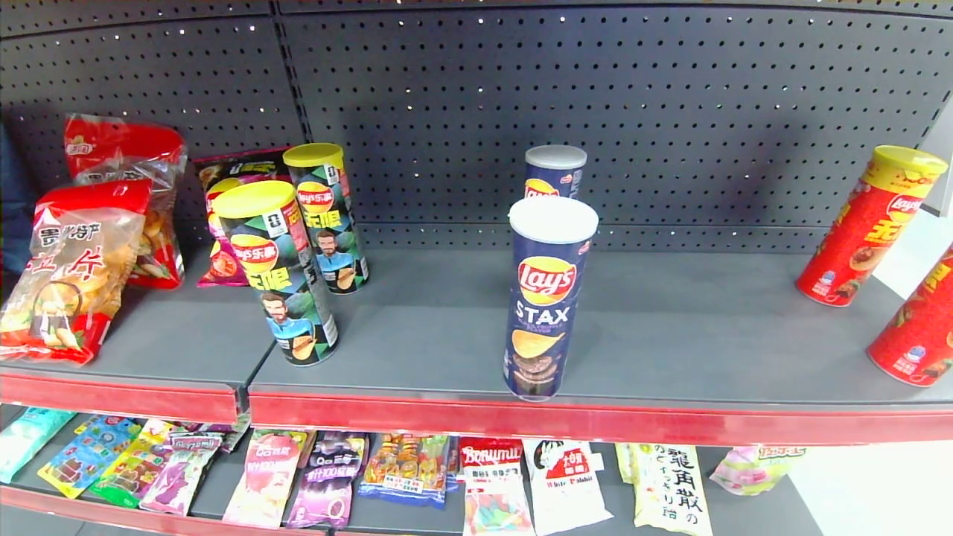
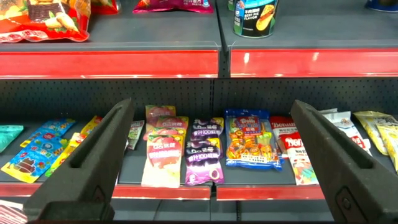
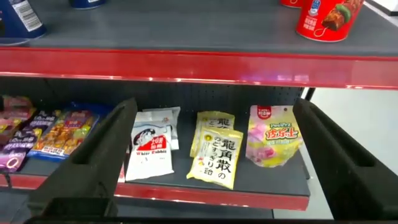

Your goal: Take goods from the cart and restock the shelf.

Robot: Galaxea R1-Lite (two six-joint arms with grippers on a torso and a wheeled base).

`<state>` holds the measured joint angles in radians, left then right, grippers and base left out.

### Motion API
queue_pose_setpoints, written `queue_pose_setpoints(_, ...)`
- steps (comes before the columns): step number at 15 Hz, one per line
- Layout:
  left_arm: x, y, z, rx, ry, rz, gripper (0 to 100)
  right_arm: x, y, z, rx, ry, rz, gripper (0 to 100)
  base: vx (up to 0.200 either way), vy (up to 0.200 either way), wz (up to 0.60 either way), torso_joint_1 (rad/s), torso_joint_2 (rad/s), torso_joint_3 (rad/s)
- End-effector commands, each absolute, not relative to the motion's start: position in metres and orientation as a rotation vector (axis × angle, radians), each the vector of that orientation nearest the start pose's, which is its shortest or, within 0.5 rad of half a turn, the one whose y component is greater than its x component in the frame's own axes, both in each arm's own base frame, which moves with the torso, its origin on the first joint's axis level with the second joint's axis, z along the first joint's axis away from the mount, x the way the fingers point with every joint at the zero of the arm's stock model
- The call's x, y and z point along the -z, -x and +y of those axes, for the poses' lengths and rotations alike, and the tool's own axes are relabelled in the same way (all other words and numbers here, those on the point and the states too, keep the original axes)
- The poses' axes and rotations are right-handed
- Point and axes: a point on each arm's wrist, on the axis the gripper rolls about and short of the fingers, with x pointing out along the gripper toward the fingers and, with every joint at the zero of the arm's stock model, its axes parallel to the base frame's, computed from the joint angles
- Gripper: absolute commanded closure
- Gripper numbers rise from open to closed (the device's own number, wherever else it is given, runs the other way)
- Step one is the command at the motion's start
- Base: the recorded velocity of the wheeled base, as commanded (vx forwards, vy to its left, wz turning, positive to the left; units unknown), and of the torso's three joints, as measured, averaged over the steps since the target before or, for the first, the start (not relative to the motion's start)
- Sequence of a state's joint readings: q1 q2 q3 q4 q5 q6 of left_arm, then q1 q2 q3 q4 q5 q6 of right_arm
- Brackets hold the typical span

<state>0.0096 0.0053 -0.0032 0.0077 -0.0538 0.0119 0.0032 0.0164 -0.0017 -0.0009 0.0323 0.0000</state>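
The grey shelf with a red front strip holds chip cans. Two dark blue cans stand mid-shelf, one at the front edge, another behind it. Two yellow-lidded dark cans stand at left, red cans at right. My left gripper is open and holds nothing, facing the lower shelf's candy bags. My right gripper is open too, before the lower shelf's white and yellow packets.
Red snack bags lean at the shelf's far left. The lower shelf carries a row of flat candy and snack packets. Bare shelf lies between the blue cans and the red cans. A perforated back panel closes the rear.
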Motion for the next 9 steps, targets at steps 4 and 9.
queue_pose_setpoints(4,-0.0757,0.0226,-0.0015,0.043,-0.012,0.010,0,-0.0756,0.0228,0.0006,-0.031,-0.002,-0.002,0,0.000,0.000,0.00,0.000,0.00,0.000)
queue_pose_setpoints(9,-0.0757,0.0226,-0.0014,0.045,-0.012,0.010,0,-0.0756,0.0228,0.0001,-0.006,0.002,-0.002,0,0.000,0.000,0.00,0.000,0.00,0.000)
